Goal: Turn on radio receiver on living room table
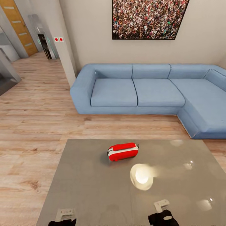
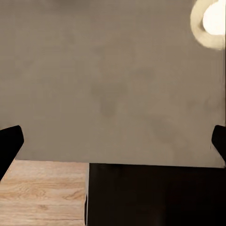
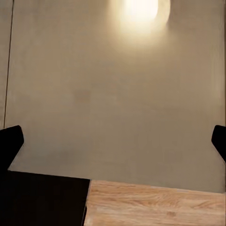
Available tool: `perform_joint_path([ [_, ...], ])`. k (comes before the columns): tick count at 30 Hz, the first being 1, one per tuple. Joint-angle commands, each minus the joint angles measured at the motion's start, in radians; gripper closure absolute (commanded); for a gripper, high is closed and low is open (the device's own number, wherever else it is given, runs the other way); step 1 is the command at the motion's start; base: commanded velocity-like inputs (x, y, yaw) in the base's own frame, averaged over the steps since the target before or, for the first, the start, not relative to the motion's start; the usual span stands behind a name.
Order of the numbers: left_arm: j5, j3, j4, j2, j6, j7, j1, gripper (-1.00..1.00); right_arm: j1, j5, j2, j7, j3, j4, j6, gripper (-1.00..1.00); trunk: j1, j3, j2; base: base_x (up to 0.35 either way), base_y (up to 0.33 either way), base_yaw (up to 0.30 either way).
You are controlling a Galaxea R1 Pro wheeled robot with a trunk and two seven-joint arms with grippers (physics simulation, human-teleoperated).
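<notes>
The radio receiver [image 1: 123,151] lies on the grey bench [image 1: 84,188], toward the bench's far edge on the side facing the blue sofa [image 1: 138,91], with a lamp's reflection [image 1: 142,177] on the glossy top just nearer the robot than the radio. Both arms hang low over the bench's near edge, well apart from the radio. The left gripper [image 2: 113,141] has its fingers spread wide, nothing between them; the right gripper [image 3: 113,141] is likewise spread and empty.

The risk from here is reach: the radio sits far across the bench, so a stretched arm may arrive at a poor angle. A push that lands off the switch could slide the light box along the slick top or tip it over.
</notes>
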Motion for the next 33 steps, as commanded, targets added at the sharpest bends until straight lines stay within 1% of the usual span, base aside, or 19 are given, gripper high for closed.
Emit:
perform_joint_path([
  [1, 0.000, 0.000, -0.028, 0.000, 0.004, -0.001, 0.000, -1.00, -0.014, 0.000, 0.002, 0.003, 0.000, 0.001, -0.001, -1.00, 0.000, -0.002, 0.000, 0.000, 0.000, 0.000],
  [2, -0.001, -0.001, -0.066, -0.001, 0.009, -0.002, 0.000, -1.00, -0.035, 0.000, 0.003, 0.010, 0.000, 0.001, -0.002, -1.00, 0.000, -0.003, 0.000, 0.000, 0.000, 0.000],
  [5, -0.001, -0.002, -0.103, -0.002, 0.017, -0.003, 0.000, -1.00, -0.061, -0.001, 0.004, 0.028, 0.000, 0.002, -0.003, -1.00, 0.000, -0.008, 0.000, 0.000, 0.000, 0.000],
  [9, -0.001, -0.004, -0.124, -0.003, 0.052, -0.003, -0.002, -1.00, -0.094, -0.001, 0.005, 0.053, 0.000, 0.003, -0.003, -1.00, 0.000, -0.015, 0.000, 0.000, 0.000, 0.000],
  [10, -0.002, -0.006, -0.130, -0.003, 0.073, -0.004, -0.008, -1.00, -0.113, -0.001, 0.006, 0.067, 0.000, 0.005, -0.004, -1.00, 0.000, -0.016, 0.000, 0.000, 0.000, 0.000],
  [11, -0.002, -0.007, -0.132, -0.003, 0.082, -0.008, -0.017, -1.00, -0.124, -0.001, 0.006, 0.075, 0.000, 0.005, -0.005, -1.00, 0.000, -0.018, 0.000, 0.000, 0.000, 0.000],
  [12, -0.002, -0.009, -0.135, -0.004, 0.093, -0.025, -0.039, -1.00, -0.143, 0.000, 0.007, 0.089, 0.000, 0.006, -0.005, -1.00, 0.000, -0.020, 0.000, 0.000, 0.000, 0.000],
  [14, -0.003, -0.011, -0.137, -0.004, 0.098, -0.045, -0.073, -1.00, -0.173, 0.000, 0.008, 0.096, 0.001, 0.006, -0.007, -1.00, 0.000, -0.023, 0.000, 0.000, 0.000, 0.000],
  [18, -0.003, -0.012, -0.137, -0.004, 0.100, -0.053, -0.110, -1.00, -0.206, 0.001, 0.008, 0.102, 0.001, 0.006, -0.010, -1.00, 0.000, -0.029, 0.000, 0.000, 0.000, 0.000],
  [20, -0.003, -0.012, -0.138, -0.003, 0.100, -0.055, -0.146, -1.00, -0.230, 0.002, 0.007, 0.116, 0.001, 0.006, -0.022, -1.00, 0.000, -0.033, 0.000, 0.000, 0.000, 0.000],
  [23, -0.003, -0.012, -0.159, -0.003, 0.095, -0.056, -0.166, -1.00, -0.238, 0.004, 0.004, 0.141, 0.001, 0.006, -0.049, -1.00, 0.000, -0.038, 0.000, 0.000, 0.000, 0.000],
  [28, -0.003, -0.012, -0.211, -0.003, 0.094, -0.075, -0.170, -1.00, -0.240, 0.006, 0.002, 0.169, 0.001, 0.001, -0.064, -1.00, 0.000, -0.046, 0.000, 0.000, 0.000, 0.000],
  [32, -0.004, -0.012, -0.245, -0.003, 0.093, -0.132, -0.171, -1.00, -0.241, 0.008, 0.000, 0.205, 0.002, -0.005, -0.068, -1.00, 0.000, -0.052, 0.000, 0.000, 0.000, 0.000],
  [33, -0.005, -0.012, -0.254, -0.003, 0.092, -0.158, -0.171, -1.00, -0.241, 0.009, -0.001, 0.219, 0.002, -0.006, -0.069, -1.00, 0.000, -0.054, 0.000, 0.000, 0.000, 0.000],
])
